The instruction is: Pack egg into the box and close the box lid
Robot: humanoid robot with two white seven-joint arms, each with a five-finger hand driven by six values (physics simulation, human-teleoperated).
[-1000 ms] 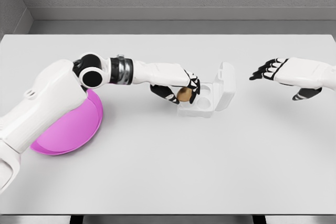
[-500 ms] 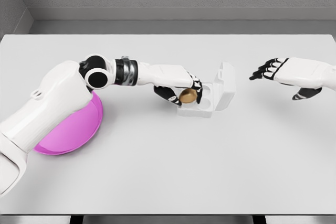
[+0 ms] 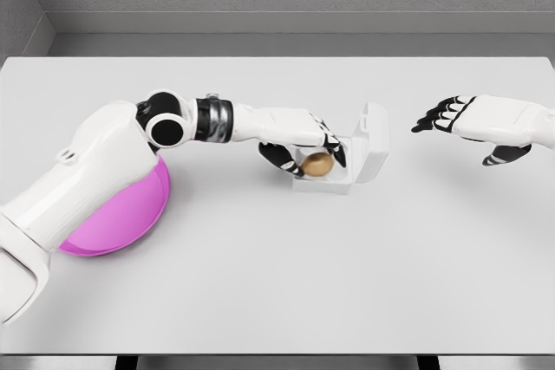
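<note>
Left hand [image 3: 305, 140] is gripping the brown egg [image 3: 317, 164] right over the open white box [image 3: 340, 162]. Right hand [image 3: 468, 123] hovers right of the box, fingers loose, holding nothing.

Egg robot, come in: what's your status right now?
Left hand shut on egg, over the open box. Lid upright. Right hand open, hovering apart. Nothing blocking.

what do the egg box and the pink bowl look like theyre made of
Egg box: smooth matte white, thin moulded walls and hinged lid, probably plastic or foam. Pink bowl: glossy, slightly see-through magenta, likely plastic or tinted glass. Being renders, neither is certain.
</note>
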